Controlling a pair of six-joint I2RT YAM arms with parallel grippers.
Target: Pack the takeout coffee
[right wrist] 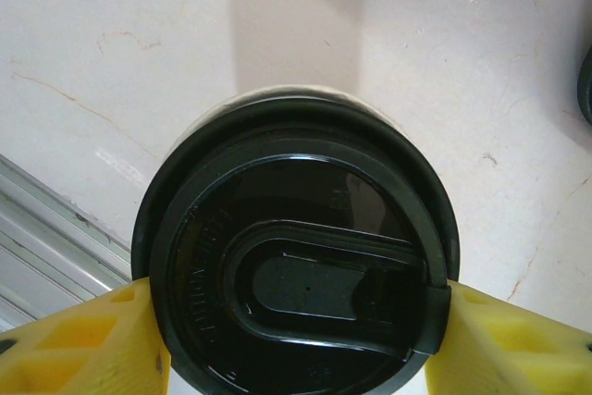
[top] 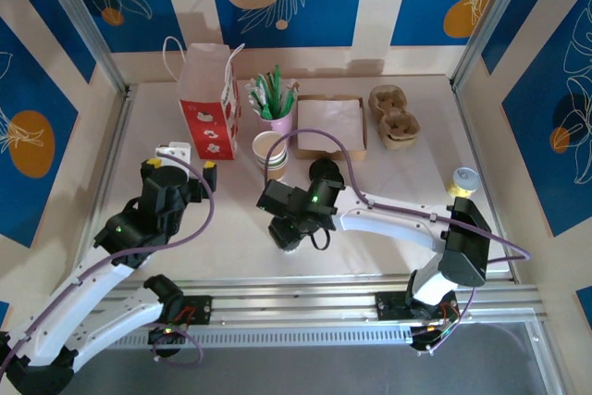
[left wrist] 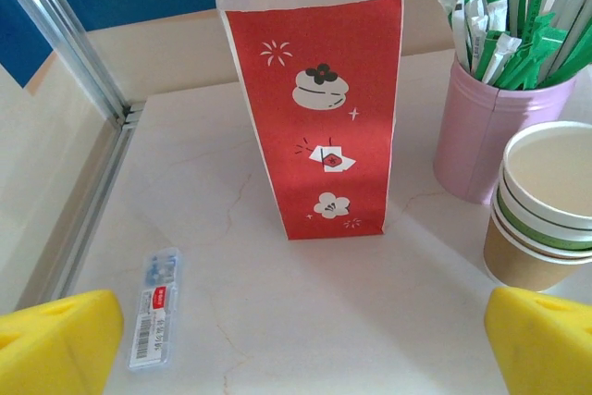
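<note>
The takeout coffee cup, seen by its black lid (right wrist: 296, 256), sits between the yellow fingers (right wrist: 83, 339) of my right gripper (right wrist: 296, 321), which is shut on it at the lid's rim. In the top view this cup (top: 285, 236) is near the table's front middle, under the right gripper (top: 285, 227). A red and white paper bag (top: 211, 99) (left wrist: 319, 108) stands upright at the back left. My left gripper (top: 183, 165) (left wrist: 296, 344) is open with nothing in it, in front of the bag and facing it.
A pink cup of green stirrers (top: 276, 106) (left wrist: 495, 136) and a stack of paper cups (top: 271, 154) (left wrist: 546, 201) stand right of the bag. Behind are a brown napkin box (top: 330, 125) and cup carriers (top: 395, 116). A small clear case (left wrist: 155, 307) lies by the left gripper.
</note>
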